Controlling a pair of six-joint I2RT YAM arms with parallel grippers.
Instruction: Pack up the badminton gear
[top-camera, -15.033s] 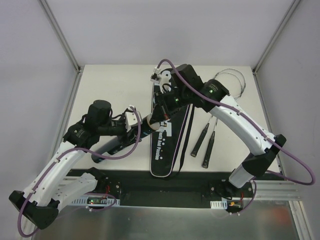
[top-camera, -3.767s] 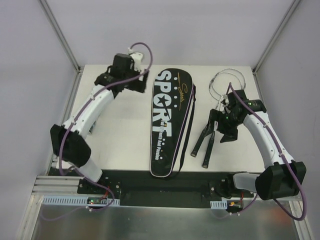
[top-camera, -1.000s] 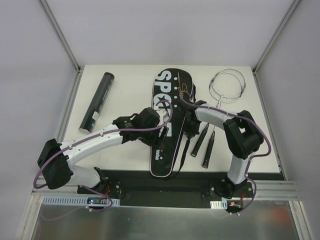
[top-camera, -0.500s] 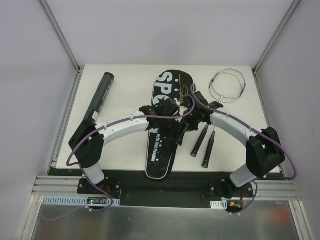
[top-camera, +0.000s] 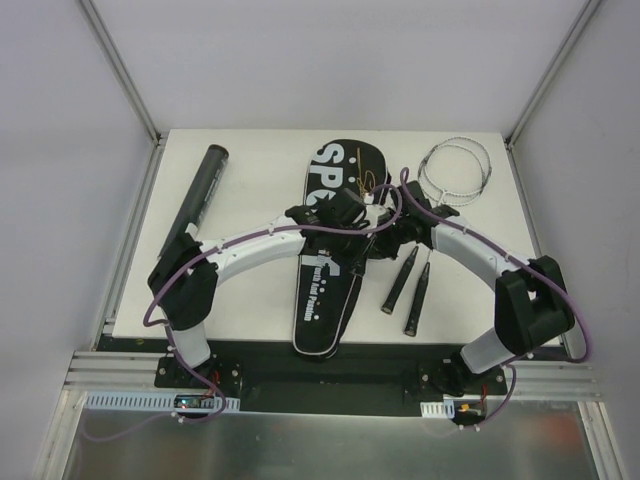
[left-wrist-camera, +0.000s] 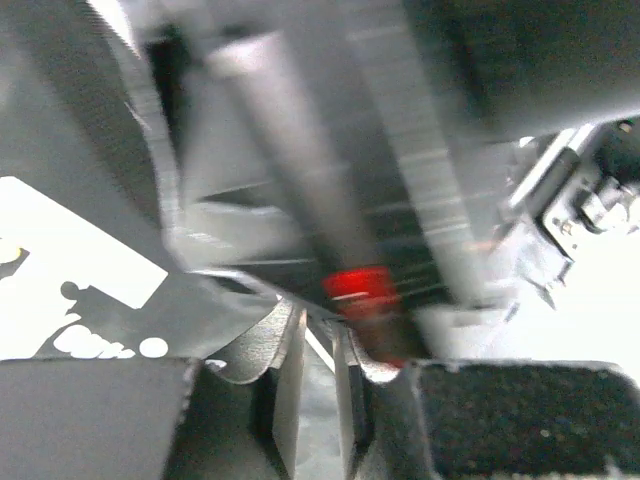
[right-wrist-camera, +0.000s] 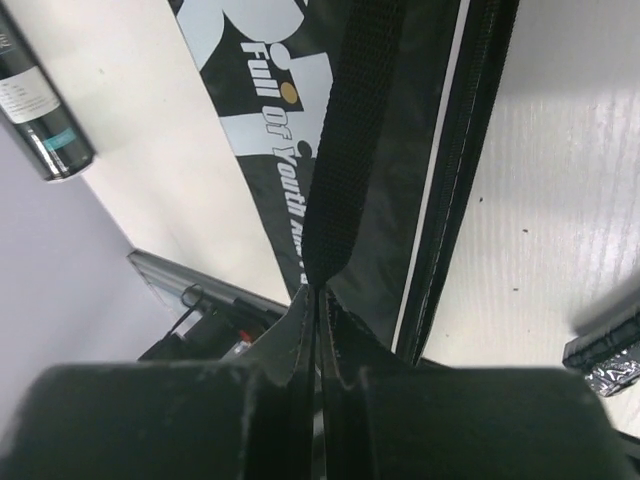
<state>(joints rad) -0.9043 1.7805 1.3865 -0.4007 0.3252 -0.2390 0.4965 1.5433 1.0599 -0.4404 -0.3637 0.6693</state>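
Arms bowed inward, right fingers (right-wrist-camera: 297, 335) pinching bag strap (right-wrist-camera: 355, 120)

The strap (right-wrist-camera: 345, 130) is coarse woven webbing, the bag (top-camera: 322, 295) itself smooth, slightly shiny fabric; tube (top-camera: 200, 195) looks glossy plastic, rackets (top-camera: 455, 172) thin bare metal.

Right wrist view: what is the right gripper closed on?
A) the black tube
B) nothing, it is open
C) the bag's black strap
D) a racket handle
C: the black strap runs straight down into the closed fingertips of the right gripper, while the tube lies apart at the upper left.
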